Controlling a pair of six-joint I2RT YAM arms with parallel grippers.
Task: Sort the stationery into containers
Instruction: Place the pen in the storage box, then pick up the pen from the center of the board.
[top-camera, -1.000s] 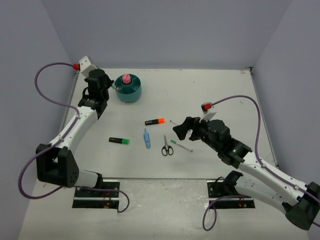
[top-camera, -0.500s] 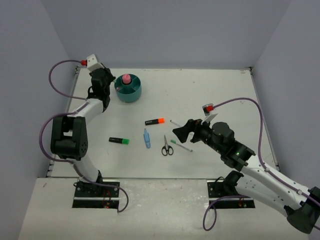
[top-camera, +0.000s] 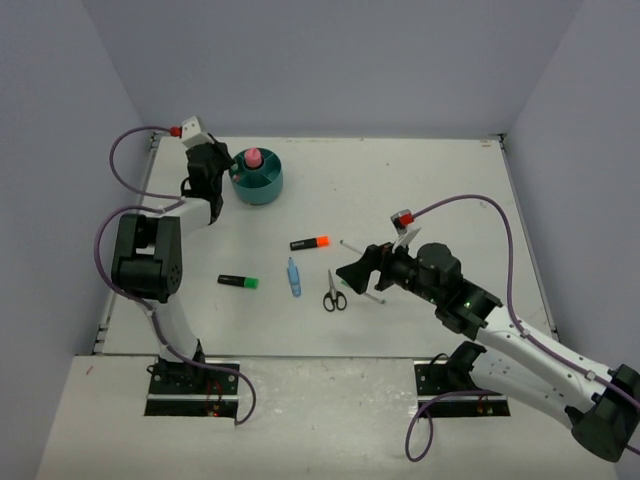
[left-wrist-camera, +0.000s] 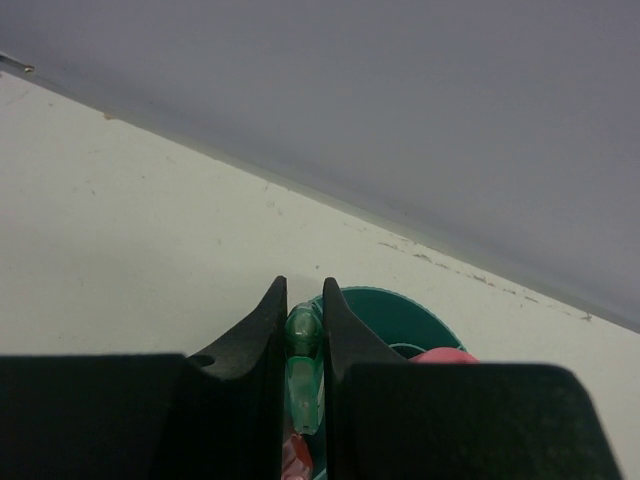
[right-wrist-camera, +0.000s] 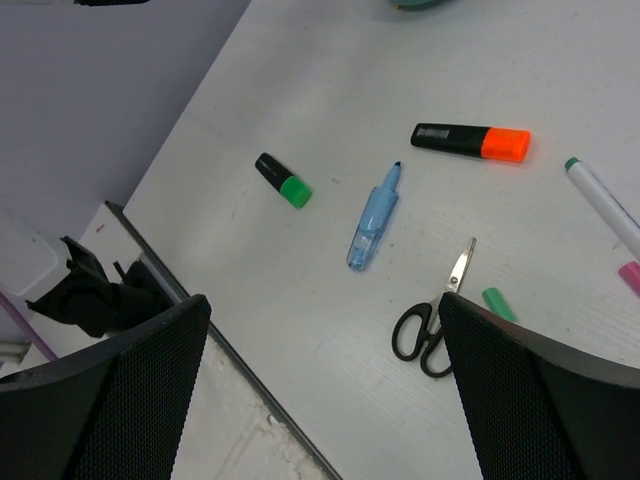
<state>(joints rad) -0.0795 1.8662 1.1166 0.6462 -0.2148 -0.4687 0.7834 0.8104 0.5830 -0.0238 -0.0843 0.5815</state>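
Left arm reaches to the far left corner of the white table (top-camera: 450, 200). Left gripper (left-wrist-camera: 303, 290) is narrow, its black fingers (left-wrist-camera: 262, 320) clamped on a pale-green marker (left-wrist-camera: 303, 375). The marker sits at the left rim of the round teal plastic organiser (top-camera: 262, 186); I cannot tell which compartment it is over. A pink tube (top-camera: 253, 158) stands upright inside the organiser.

The other stationery lies loose mid-table, all flat:
- black highlighter with a green cap (top-camera: 239, 282), leftmost, well apart from the organiser
- translucent blue marker (top-camera: 294, 277), just right of it, tip toward the far side
- black highlighter with an orange cap (top-camera: 310, 243), beyond the blue marker, cap to the right
- black-handled scissors (top-camera: 335, 294), blades closed, pointing to the far side
- small loose green cap (right-wrist-camera: 499, 303), just beside the scissors, not touching
- thin white pen with a green tip (right-wrist-camera: 603, 197), right of the orange cap
- a pink item (right-wrist-camera: 630, 277), cut off by the frame edge in the right wrist view; type unclear

Right gripper (top-camera: 358, 275) hovers just right of the scissors, claw wide, with nothing between the fingers.
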